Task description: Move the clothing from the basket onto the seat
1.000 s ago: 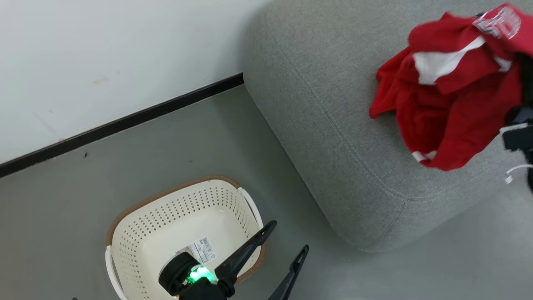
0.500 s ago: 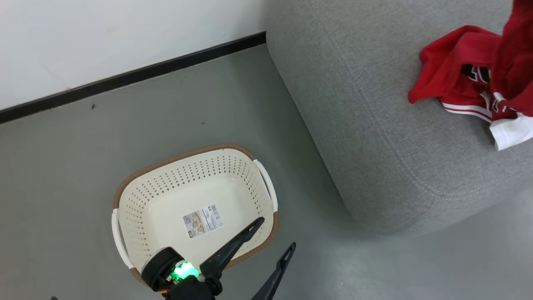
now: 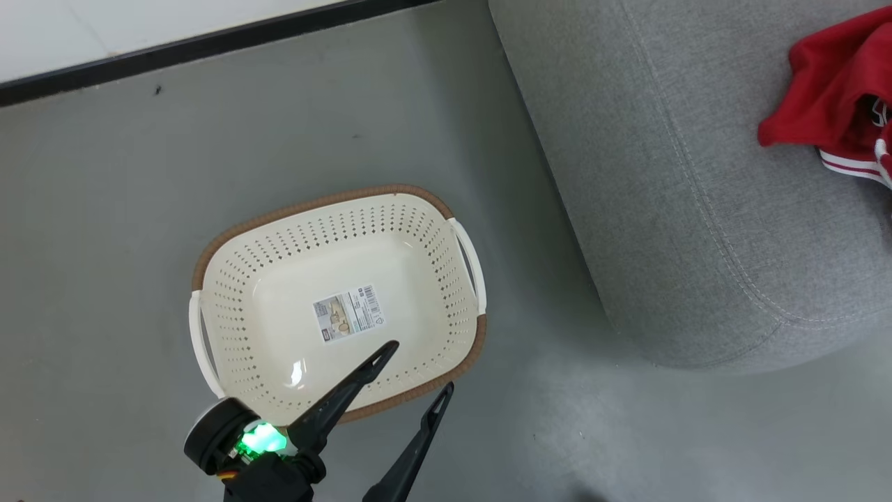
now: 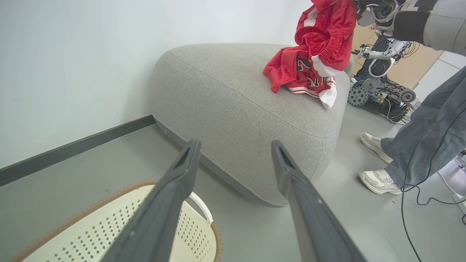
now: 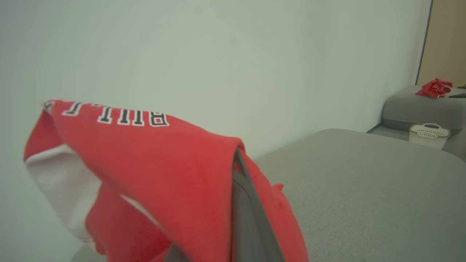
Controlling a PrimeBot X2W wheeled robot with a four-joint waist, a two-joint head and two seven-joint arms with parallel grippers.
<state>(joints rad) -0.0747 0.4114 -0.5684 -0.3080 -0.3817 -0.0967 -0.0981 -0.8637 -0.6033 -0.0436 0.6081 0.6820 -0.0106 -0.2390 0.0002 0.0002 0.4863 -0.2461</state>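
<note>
1. The clothing [image 4: 329,34], bright red sports garments in soft knit with white stripes and trim, is all at the large grey fabric-upholstered seat [image 3: 662,209]. The lying garment [image 3: 826,104] is bunched on the seat's top by the edge farthest from the basket, a white hem lapping over that edge in the left wrist view. The hanging garment [image 5: 164,163] dangles above it
2. The right gripper [image 5: 236,154] is, as we read it, clamped on the hanging garment: the one long dark finger we see stands mid-view, and red cloth is folded over its tip and covers the other finger
3. The left gripper [image 3: 418,366] has its fingers spread wide and carries nothing. It hovers over the near rim of the cream-white perforated plastic basket [image 3: 313,203], which stands on the grey floor [image 3: 209,139] just beside the seat's corner
4. We judge the cloth light, limp, unbreakable and grippy rather than slippery. It will drape, bunch and may cling to a finger on release. A thick fold or the gathered waistband is the best hold, not a loose hem
5. On the hanging garment, black block letters outlined in white read B, U, L, L upside down, and the rest turns round the fold. The lying garment's characters are partly buried in folds. The white barcode label [image 3: 348,314] on the basket's floor has print too small to read
</note>
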